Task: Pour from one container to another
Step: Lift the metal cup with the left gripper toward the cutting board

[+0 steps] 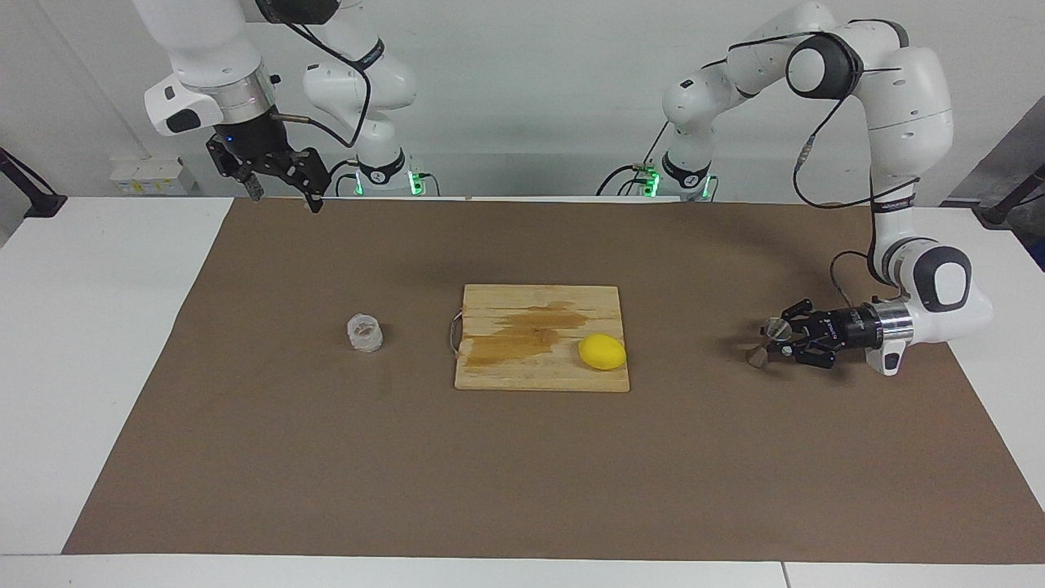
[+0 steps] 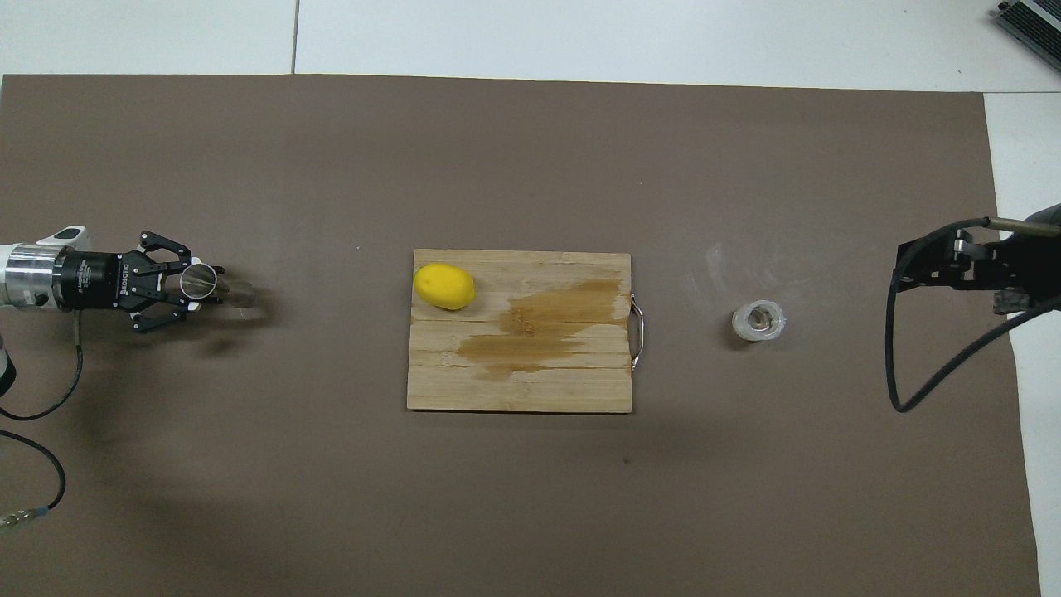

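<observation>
Two grippers: left gripper (image 1: pixel 775 341) clamps jigger (image 1: pixel 767 342) near mat edge; right gripper (image 1: pixel 282 194) released.

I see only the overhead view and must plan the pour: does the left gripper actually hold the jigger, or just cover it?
Observer: It holds it. In the facing view the left gripper is shut on the narrow waist of the steel jigger, which is upright and low over the brown mat.
Operator: How high is the right gripper?
Observer: The right gripper waits open, raised well above the mat's right side in the overhead view, far from the glass cup.
</observation>
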You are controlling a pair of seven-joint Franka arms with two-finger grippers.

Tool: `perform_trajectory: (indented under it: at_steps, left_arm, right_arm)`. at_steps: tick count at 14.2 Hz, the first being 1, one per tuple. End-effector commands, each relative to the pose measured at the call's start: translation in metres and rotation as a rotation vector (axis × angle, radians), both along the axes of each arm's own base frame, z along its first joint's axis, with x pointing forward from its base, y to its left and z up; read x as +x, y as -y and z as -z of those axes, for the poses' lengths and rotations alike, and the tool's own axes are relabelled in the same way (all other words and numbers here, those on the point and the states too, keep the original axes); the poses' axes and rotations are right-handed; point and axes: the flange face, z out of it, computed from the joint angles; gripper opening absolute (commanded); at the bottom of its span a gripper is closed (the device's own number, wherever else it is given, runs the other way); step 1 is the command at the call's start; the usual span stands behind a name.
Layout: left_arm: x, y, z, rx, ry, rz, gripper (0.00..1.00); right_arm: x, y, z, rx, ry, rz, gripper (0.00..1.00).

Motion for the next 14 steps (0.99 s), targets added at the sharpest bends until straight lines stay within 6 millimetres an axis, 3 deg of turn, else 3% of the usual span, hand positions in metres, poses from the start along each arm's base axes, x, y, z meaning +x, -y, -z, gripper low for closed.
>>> perform_trajectory:
  at_steps: [1,7,10,14]
  left_arm:
    - [-0.004,-0.001,0.004,-0.036,0.006,-0.014,0.29]
    - [0.003,0.006,-0.007,-0.083,0.023,-0.047,0.22]
    - [0.009,0.024,-0.017,-0.115,0.027,-0.035,0.11]
    - [0.018,0.05,-0.045,-0.138,0.012,-0.024,0.1]
  right_arm:
    - [-0.003,0.001,0.0,0.01,-0.011,-0.021,1.0]
    - [-0.003,0.002,0.0,0.008,-0.011,-0.019,1.0]
    - [-0.003,0.001,-0.001,0.01,-0.01,-0.021,1.0]
    - [-0.003,0.001,0.0,0.01,-0.011,-0.022,1.0]
